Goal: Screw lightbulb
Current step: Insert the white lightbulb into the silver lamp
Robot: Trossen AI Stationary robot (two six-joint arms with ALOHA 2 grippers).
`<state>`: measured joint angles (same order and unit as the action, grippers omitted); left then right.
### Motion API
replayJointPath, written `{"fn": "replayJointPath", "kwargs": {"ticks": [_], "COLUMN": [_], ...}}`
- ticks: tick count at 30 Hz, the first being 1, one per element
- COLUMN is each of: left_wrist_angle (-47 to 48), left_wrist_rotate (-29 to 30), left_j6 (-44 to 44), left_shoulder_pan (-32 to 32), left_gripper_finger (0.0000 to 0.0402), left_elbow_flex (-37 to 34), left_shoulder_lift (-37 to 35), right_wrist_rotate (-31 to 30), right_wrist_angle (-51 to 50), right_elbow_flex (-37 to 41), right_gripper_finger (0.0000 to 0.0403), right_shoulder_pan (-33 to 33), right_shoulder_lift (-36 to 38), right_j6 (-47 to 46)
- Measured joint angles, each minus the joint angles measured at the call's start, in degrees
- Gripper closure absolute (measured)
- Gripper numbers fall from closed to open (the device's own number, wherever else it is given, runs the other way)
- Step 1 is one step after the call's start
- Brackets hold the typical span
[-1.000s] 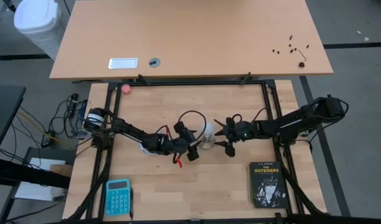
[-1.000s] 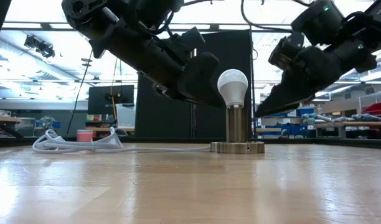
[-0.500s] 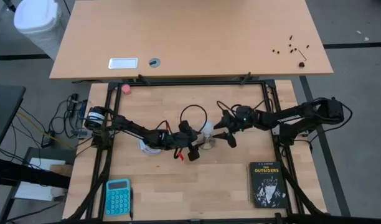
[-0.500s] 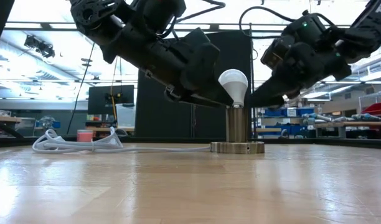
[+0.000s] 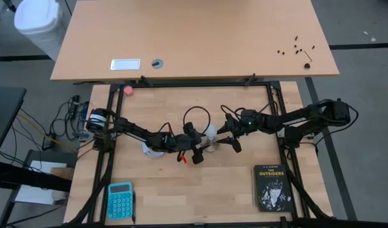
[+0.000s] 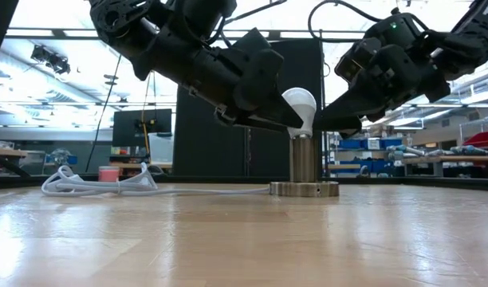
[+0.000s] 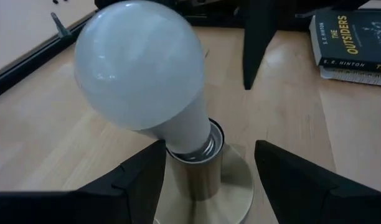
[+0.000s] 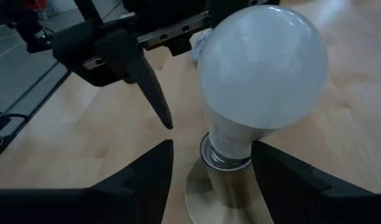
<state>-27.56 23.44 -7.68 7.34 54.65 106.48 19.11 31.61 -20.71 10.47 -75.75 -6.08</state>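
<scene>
High view: lightbulb (image 5: pixel 210 132) sits base-down in socket (image 5: pixel 210 146), mid-tabletop, well clear of all four edges. Left hand (image 5: pixel 195 142) and right hand (image 5: pixel 231 137) flank it from opposite sides. Left wrist view: fingers part-open, straddling the socket neck just below the globe, no contact seen. Right wrist view: same, jaws spread around the neck, not gripping.

Judgement: bulb looks slightly tilted in the socket. One hand should steady the base disc while the other closes lightly on the globe and turns about the socket's axis; crooked entry risks cross-threading.

Surface: pale wood tabletop (image 5: pixel 175 190); book (image 5: pixel 271 188) and calculator (image 5: pixel 120 199) near the front corners. Low view: white cord (image 6: pixel 96 185) trailing across; workshop benches and ceiling lights behind.
</scene>
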Motion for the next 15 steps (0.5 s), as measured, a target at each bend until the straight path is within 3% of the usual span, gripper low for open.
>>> {"fn": "replayJointPath", "kwargs": {"ticks": [15], "left_wrist_angle": [0.06], "left_wrist_rotate": [-0.16], "left_j6": [0.32], "left_shoulder_pan": [1.02], "left_gripper_finger": [0.0149], "left_elbow_flex": [0.0], "left_shoulder_lift": [-0.02], "right_wrist_rotate": [-2.12], "right_wrist_angle": [0.03], "right_elbow_flex": [0.0], "right_gripper_finger": [0.0175], "right_shoulder_pan": [-2.58], "right_shoulder_lift": [0.0], "right_j6": [0.55]}}
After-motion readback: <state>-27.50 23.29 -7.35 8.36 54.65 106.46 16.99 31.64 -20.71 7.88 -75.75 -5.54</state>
